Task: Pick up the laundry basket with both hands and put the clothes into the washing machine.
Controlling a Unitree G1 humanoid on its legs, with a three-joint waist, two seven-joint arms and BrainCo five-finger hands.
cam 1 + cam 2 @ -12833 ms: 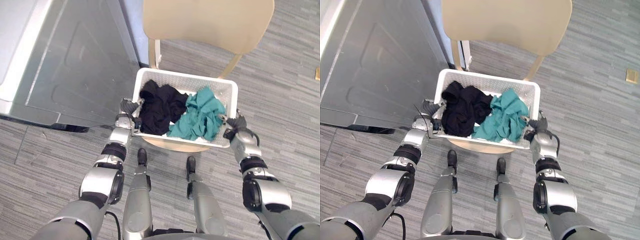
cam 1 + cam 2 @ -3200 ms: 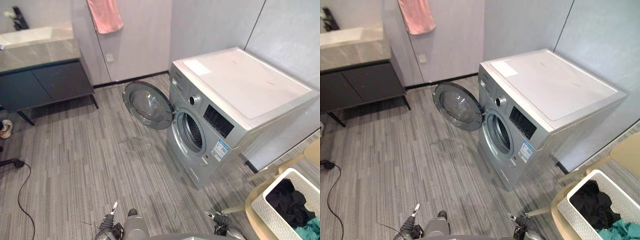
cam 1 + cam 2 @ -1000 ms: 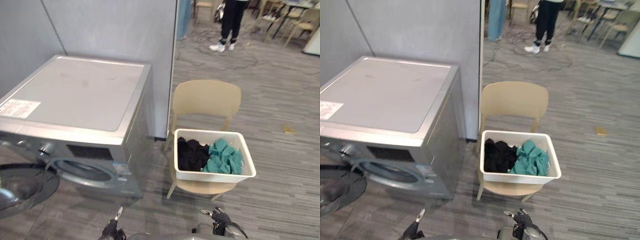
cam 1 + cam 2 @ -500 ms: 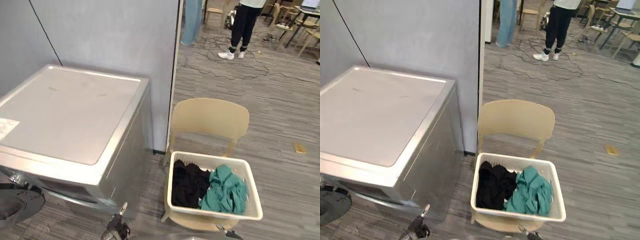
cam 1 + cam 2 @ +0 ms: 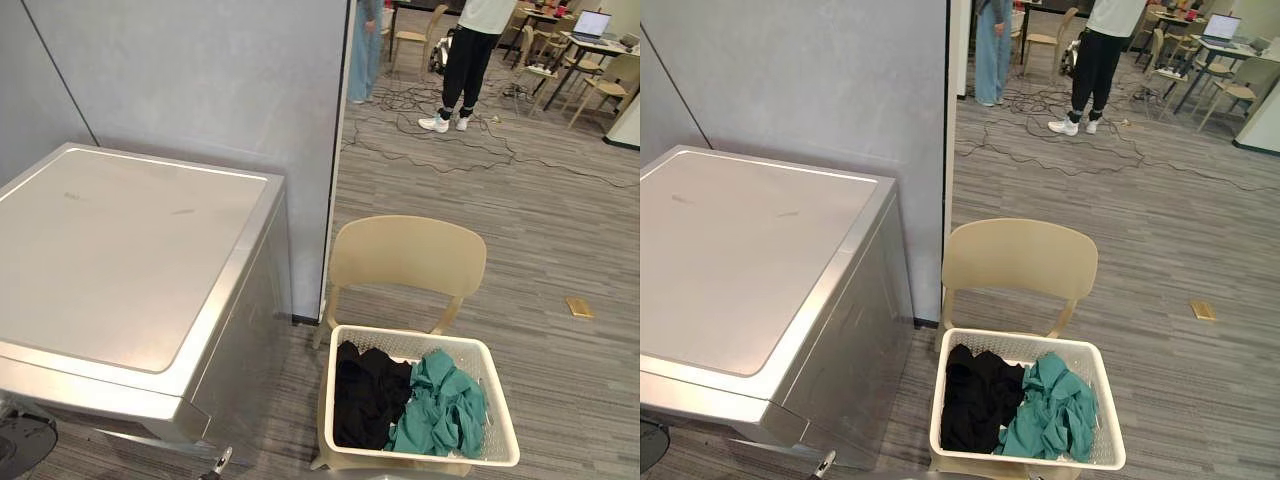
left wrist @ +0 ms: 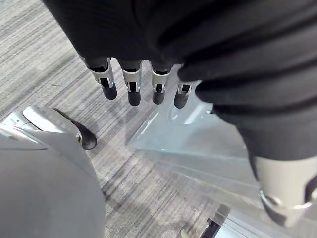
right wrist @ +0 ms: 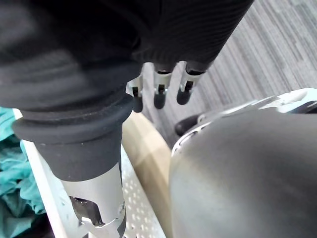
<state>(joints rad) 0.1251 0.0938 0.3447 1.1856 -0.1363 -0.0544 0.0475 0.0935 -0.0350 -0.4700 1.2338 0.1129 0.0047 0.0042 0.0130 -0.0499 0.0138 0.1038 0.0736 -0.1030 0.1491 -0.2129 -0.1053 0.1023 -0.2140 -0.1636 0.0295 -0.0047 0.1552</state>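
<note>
Clearly, only the pick-up step of the task is done so far: the laundry basket (image 5: 400,342) stands on the chair (image 5: 405,255) just beside the washing machine (image 5: 120,250), with the clothes (image 5: 440,405) all inside it. My left robot hand (image 6: 131,84) and right robot hand (image 7: 161,89) hang with straight fingers and hold nothing. I judge that only loading remains.
</note>
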